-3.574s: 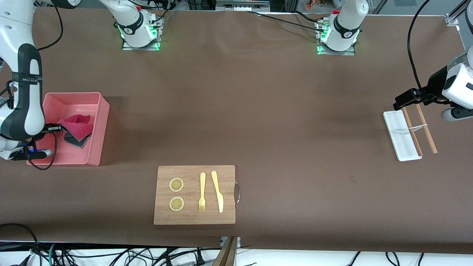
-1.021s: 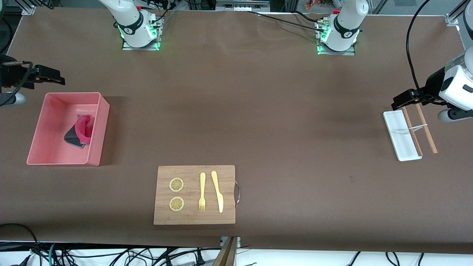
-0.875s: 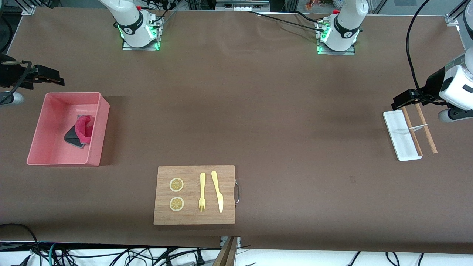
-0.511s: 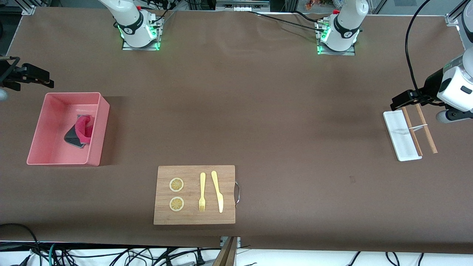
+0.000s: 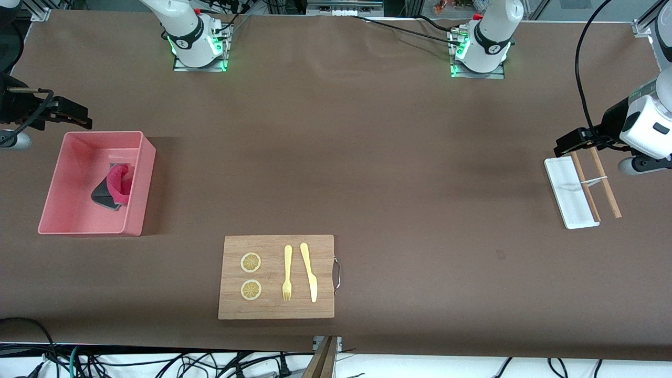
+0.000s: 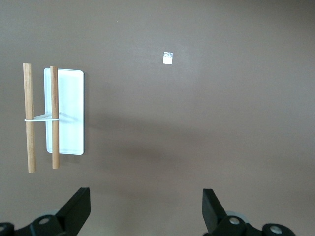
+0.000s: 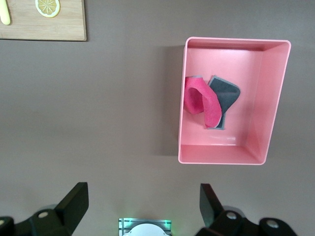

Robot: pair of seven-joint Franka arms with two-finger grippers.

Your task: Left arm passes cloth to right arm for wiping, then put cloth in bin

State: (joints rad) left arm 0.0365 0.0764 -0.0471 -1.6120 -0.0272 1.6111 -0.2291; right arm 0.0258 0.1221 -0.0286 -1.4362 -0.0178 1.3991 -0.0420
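Observation:
The pink bin point(image 5: 143, 173) stands at the right arm's end of the table. The cloth point(image 5: 113, 187) lies crumpled inside it, pink face folded over the dark grey face, touching no gripper. The right wrist view shows the same bin point(image 7: 275, 98) and cloth point(image 7: 204, 101) from above. My right gripper point(image 5: 23, 107) hangs open and empty over the bare table beside the bin, with its fingertips point(image 7: 76, 196) wide apart. My left gripper point(image 5: 625, 131) waits open and empty over the table next to the white tray, at the left arm's end.
A wooden cutting board point(image 5: 275, 276) with two lemon slices, a fork and a knife lies near the front edge. A small flat white tray point(image 5: 564, 194) and two tied wooden sticks point(image 5: 604, 181) lie under my left arm, and the left wrist view shows that tray point(image 6: 64, 113).
My right gripper, which was down in the bin at the cloth, has let go and risen out beside the bin. The cloth has slumped into a smaller heap. The left arm has barely moved.

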